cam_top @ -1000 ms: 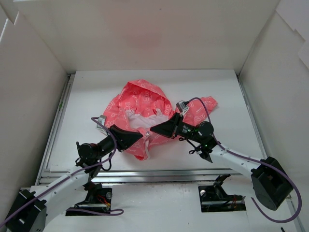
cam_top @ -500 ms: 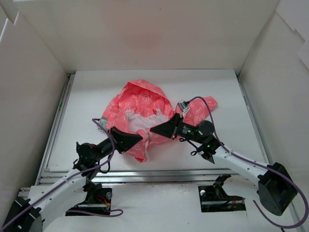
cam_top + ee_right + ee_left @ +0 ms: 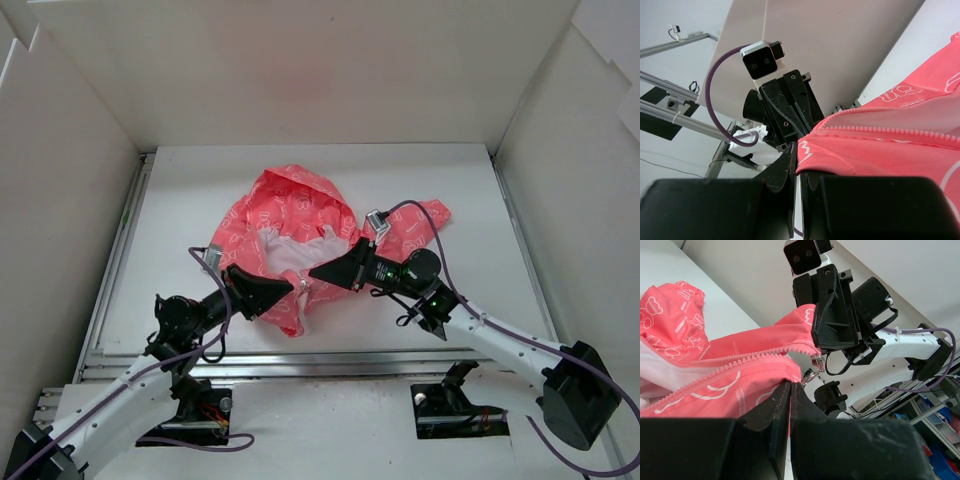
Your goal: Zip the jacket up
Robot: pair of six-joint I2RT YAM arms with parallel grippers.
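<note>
The coral-pink jacket (image 3: 290,205) with white prints lies crumpled mid-table, its white lining showing. My left gripper (image 3: 288,285) is shut on the jacket's lower front edge; the left wrist view shows its jaws (image 3: 790,386) pinching pink fabric (image 3: 715,385) just below the zipper teeth. A small metal zipper slider (image 3: 817,361) hangs at the end of the teeth, between the two grippers. My right gripper (image 3: 314,272) faces the left one, fingertips almost touching. It is shut on the opposite hem corner (image 3: 801,159) of the jacket (image 3: 890,150).
The white table (image 3: 200,190) is boxed in by white walls at the left, back and right. A metal rail (image 3: 300,345) runs along the near edge. A jacket sleeve (image 3: 425,220) lies to the right, behind the right arm.
Both arms have shifted slightly, the left wrist drawing back toward the near edge. Both grippers stay shut on the jacket's hem, tips close together.
</note>
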